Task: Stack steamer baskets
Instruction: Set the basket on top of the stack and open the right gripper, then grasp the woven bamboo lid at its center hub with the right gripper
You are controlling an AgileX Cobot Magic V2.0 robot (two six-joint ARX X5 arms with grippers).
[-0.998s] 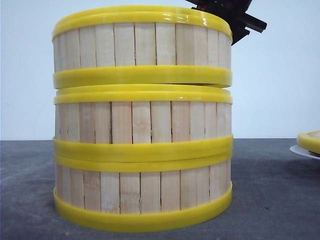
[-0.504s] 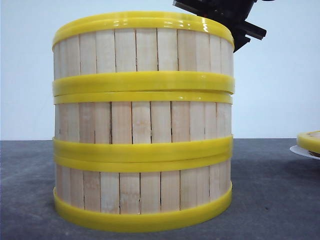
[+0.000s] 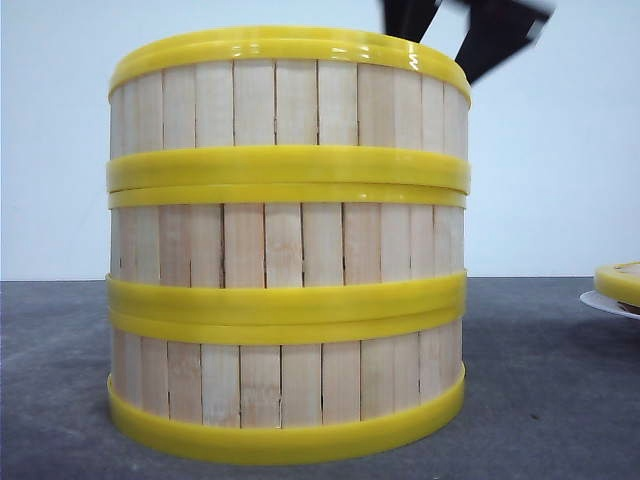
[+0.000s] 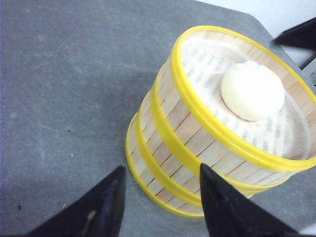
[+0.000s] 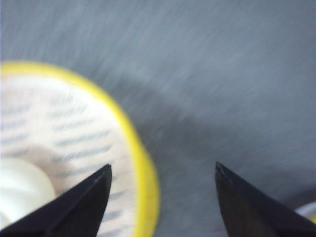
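Holding both right gripper (image 5: 163,187) and left gripper (image 4: 160,197) jaws apart and empty, I judge my right fingers could clip the three steamer baskets (image 3: 287,245) stacked on the counter (image 3: 540,380), toppling them.

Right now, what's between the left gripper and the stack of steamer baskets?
Nothing: in the left wrist view only bare grey table separates the open left gripper from the stack of steamer baskets, which it isn't touching.
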